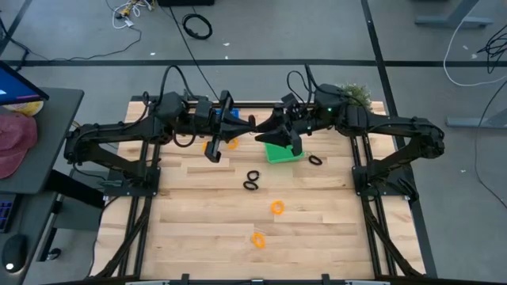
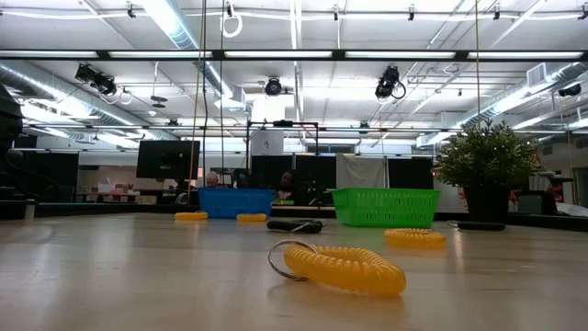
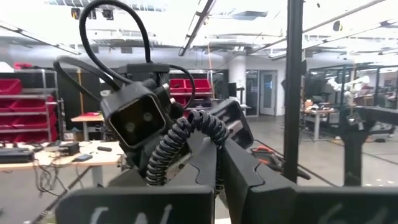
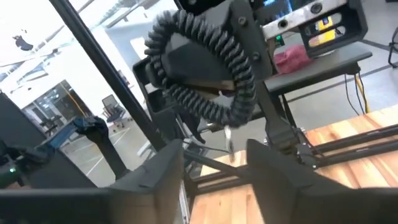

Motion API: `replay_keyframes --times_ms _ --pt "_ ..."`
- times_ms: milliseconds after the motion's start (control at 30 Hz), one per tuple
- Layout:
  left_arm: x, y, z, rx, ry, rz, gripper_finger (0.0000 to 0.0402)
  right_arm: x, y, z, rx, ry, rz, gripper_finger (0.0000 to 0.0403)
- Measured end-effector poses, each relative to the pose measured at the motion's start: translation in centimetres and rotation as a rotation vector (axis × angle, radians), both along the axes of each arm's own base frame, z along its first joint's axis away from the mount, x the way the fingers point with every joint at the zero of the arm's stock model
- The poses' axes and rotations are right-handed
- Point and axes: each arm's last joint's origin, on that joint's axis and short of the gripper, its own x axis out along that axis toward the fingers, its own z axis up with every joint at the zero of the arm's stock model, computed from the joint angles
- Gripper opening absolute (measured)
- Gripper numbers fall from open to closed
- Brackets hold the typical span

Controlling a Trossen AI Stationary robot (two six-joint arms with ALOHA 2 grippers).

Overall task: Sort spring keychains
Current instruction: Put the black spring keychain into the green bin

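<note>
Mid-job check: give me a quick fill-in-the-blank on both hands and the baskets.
1. The left hand is shut on a ___ spring keychain.
2. The right hand is ___.
3. The basket beside the plant is ___.
Missing words: black; open; green.

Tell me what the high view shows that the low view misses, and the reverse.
Only the high view: the left arm and right arm, reaching over the table's far side. Only the low view: the ceiling lights and the room behind. Both: the blue basket, green basket, potted plant, and orange keychains and black keychains on the table.
</note>
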Motion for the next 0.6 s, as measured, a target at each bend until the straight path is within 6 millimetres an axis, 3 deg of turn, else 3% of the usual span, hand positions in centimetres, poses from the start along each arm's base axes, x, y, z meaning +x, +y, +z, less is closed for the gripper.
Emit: replay_keyframes --times_ms 233,600 --pt "0.01 0.01 -0.02 0.018 -0.001 0.009 0.0011 -0.01 0.05 -0.03 -0.031 -0.007 0.018 0.0014" --pt "0.18 0.04 -0.80 0.017 0.090 0.018 0.0071 -0.44 -0.01 0.32 -0.015 -0.011 -0.010 0.0002"
